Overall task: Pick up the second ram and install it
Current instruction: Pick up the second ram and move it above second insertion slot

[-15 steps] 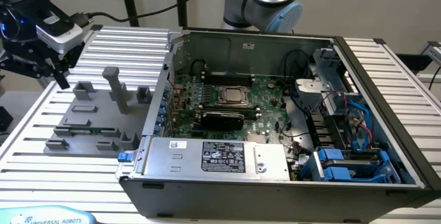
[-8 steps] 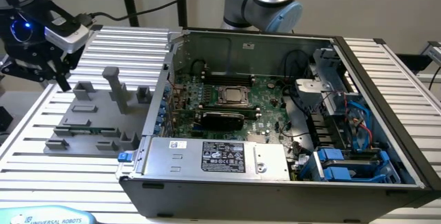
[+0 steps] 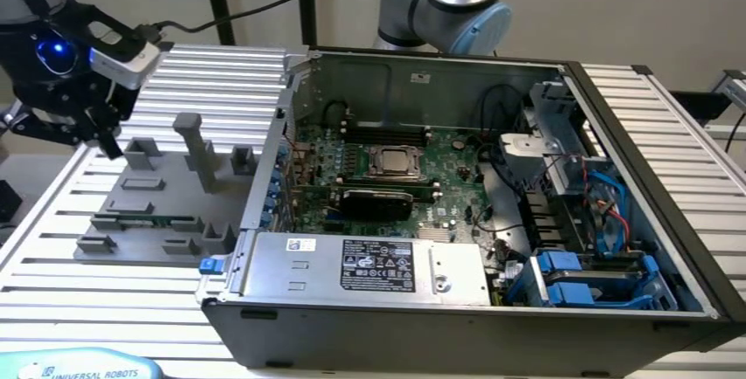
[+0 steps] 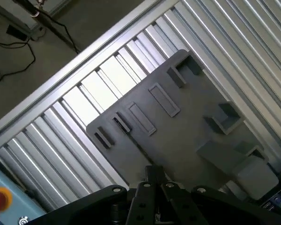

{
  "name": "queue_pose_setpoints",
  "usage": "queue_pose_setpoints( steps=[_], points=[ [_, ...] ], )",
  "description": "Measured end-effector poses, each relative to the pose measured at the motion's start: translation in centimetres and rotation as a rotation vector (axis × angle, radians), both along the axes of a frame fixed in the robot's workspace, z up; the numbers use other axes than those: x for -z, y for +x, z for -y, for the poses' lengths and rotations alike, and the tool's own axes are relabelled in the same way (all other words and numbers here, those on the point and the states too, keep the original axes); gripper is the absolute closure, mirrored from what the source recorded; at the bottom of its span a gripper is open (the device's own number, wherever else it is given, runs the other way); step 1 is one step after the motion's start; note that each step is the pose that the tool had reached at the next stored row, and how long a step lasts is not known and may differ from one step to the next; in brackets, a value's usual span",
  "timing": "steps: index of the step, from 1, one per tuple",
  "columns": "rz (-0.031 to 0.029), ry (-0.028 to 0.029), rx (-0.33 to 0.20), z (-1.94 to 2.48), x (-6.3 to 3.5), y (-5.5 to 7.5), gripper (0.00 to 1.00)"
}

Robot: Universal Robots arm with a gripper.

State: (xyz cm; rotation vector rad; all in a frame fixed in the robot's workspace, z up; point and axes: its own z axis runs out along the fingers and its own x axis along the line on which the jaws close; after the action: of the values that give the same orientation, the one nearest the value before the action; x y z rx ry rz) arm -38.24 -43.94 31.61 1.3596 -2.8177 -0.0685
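The pick-up looks barely begun. The fingers are closed on nothing and hang over the grey holder on the tabletop. The second ram, a thin green stick, stands on its long edge in a slot of the holder, right below them. I'd judge the grasp calls for parted fingers squared across it.
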Motion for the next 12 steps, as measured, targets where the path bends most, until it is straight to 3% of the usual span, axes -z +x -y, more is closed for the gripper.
queue_pose_setpoints(
  steps=[12],
  points=[
    [0.0001,0.0000,-0.219,0.00,1.04,0.00,0.89]
  ],
)
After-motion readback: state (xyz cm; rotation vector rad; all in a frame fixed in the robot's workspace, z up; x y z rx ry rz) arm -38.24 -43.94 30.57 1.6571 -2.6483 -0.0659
